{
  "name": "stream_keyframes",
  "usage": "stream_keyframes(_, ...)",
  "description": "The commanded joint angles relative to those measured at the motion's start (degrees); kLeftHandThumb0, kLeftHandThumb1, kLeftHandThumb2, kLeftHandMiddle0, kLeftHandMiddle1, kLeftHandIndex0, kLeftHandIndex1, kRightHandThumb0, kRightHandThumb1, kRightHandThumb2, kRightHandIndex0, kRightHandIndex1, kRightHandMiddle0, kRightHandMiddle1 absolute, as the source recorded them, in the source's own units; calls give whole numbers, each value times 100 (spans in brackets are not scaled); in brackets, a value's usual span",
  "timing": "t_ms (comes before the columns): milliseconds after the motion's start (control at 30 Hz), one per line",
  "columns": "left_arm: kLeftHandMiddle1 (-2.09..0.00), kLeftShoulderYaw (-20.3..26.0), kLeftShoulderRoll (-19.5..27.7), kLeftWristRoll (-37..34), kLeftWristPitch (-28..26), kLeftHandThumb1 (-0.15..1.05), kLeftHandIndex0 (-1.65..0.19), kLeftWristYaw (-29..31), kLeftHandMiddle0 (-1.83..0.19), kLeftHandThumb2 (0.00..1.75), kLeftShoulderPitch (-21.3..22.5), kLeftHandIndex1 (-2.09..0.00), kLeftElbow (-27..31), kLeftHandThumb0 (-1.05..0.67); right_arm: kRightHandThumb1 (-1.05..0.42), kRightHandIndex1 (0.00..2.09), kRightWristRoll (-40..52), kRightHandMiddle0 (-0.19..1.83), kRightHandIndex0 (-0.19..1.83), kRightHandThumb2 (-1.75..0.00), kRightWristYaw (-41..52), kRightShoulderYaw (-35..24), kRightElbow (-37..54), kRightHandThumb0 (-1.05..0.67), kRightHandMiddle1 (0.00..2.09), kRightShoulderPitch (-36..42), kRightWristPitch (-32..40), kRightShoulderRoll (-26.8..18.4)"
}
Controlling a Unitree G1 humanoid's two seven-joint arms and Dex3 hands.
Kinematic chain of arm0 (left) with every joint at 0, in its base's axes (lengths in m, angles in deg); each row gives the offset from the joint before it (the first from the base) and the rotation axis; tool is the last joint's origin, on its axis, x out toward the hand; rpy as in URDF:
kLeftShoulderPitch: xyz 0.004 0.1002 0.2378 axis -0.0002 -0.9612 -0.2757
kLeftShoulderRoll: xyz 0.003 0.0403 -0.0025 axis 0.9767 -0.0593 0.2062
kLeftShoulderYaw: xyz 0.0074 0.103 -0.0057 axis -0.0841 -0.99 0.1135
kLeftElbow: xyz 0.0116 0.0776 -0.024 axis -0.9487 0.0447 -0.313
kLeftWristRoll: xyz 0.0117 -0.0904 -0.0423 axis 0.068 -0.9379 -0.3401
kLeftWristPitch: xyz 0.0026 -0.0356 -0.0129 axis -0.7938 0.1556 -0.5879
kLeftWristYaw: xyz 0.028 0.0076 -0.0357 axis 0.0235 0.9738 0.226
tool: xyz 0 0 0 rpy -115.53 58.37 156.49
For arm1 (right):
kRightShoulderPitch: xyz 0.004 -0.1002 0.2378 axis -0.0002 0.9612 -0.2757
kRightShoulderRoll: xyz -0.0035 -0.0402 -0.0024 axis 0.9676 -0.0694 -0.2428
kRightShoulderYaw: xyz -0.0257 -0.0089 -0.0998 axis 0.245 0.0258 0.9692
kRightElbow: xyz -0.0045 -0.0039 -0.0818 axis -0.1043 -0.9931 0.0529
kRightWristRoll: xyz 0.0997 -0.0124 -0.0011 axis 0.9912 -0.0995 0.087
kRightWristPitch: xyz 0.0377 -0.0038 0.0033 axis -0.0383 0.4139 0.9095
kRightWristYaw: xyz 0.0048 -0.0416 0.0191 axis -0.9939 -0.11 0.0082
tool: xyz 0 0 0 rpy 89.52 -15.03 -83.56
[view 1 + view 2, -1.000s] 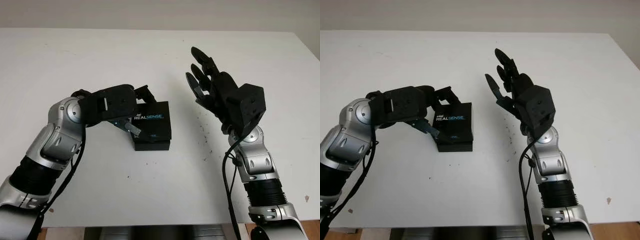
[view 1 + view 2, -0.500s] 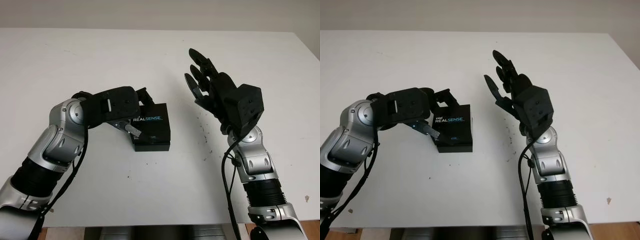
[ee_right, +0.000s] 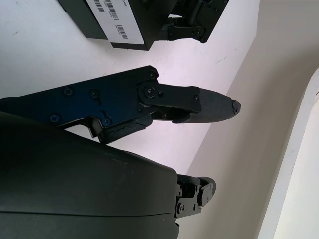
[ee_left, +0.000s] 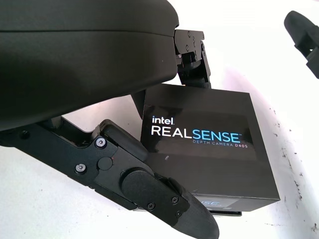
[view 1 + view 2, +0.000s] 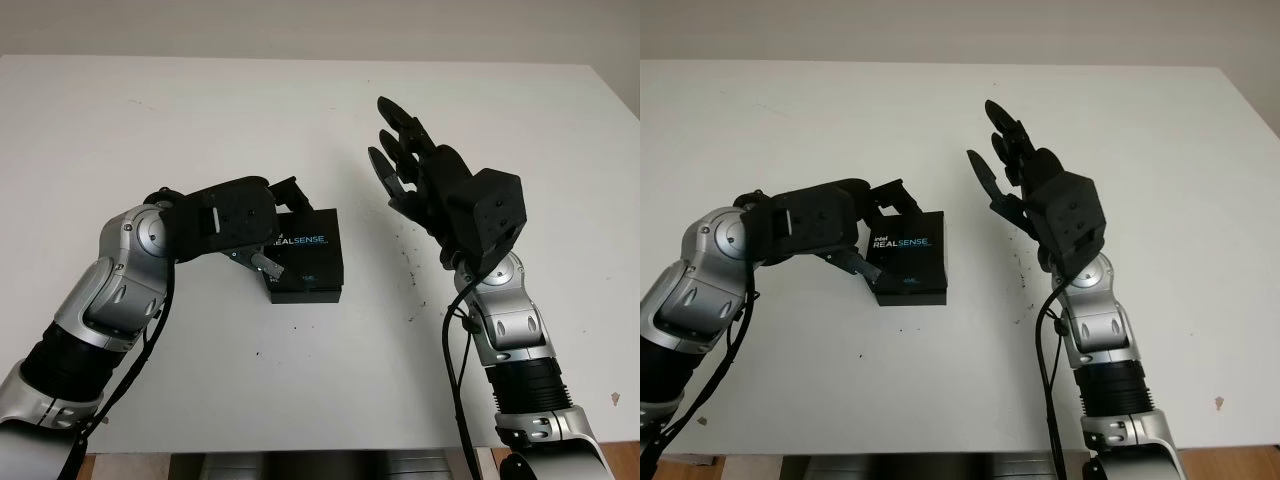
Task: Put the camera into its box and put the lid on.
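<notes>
The left hand (image 5: 262,232) grips the lidded black cardboard RealSense box (image 5: 305,255) from nine o'clock, apparently seating its lid, while the released right hand (image 5: 412,165) hovers at three o'clock.

Bright, even light falls from overhead across the white table (image 5: 300,400), with no hard glare. Shadows are soft and short: a faint grey one lies under the left hand (image 5: 235,215) and beside the black box (image 5: 305,258). In the left wrist view the glossy box label catches a mild sheen, and the hand's near shell is blurred while the lettering stays sharp. The right hand (image 5: 420,180) reads as a dark mass with little surface detail.
</notes>
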Motion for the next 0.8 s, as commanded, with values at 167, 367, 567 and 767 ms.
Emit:
stream_keyframes(167,-209,-82,-16,47,155,93,-33,-4,-25,6,-183,-209,113,-12,-105,6,24,2,12,-47,-6,-28,51,-67,24,69,-78,29)
stream_keyframes(367,-209,-123,7,148,159,94,-33,17,-29,6,-193,-209,121,-11,-105,6,6,2,12,-48,-5,-18,72,-66,24,72,-43,22)
stream_keyframes(567,-209,-113,-7,212,229,93,-35,-11,-29,5,-216,-209,139,-12,-105,6,55,2,12,-47,-12,-42,40,-65,23,65,-67,65)
stream_keyframes(767,-209,-105,-18,243,138,93,-35,50,-27,6,-197,-209,184,-11,-105,6,55,3,13,-47,-28,-37,-2,-65,24,67,-146,82)
